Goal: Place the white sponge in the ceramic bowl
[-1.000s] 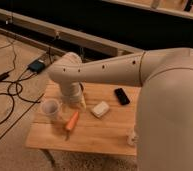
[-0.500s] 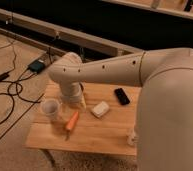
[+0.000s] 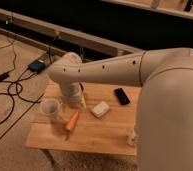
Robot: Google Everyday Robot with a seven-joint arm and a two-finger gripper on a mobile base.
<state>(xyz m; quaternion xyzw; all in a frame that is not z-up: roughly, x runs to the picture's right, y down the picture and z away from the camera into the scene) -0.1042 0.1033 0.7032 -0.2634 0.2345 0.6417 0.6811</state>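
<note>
The gripper [image 3: 79, 102] hangs well above the tabletop [image 3: 102, 134], about midway between the far and near edges and closer to the edge at the picture's left. It is mostly covered by the thick white wrist above it, so I cannot tell whether the jaws are wide or narrow.

The sponge [image 3: 100, 109] lies flat near the middle of the tabletop, well below the jaws and off to the side away from that left edge. It is not between them, and it seems to be apart from them.

On the other side of the gripper a cup [image 3: 50, 107] stands upright near the left edge. A carrot [image 3: 71, 121] lies toward the near edge (slanted, tip pointing away from that edge). A black handset [image 3: 122, 96] rests closer to the far edge, beyond the sponge.
</note>
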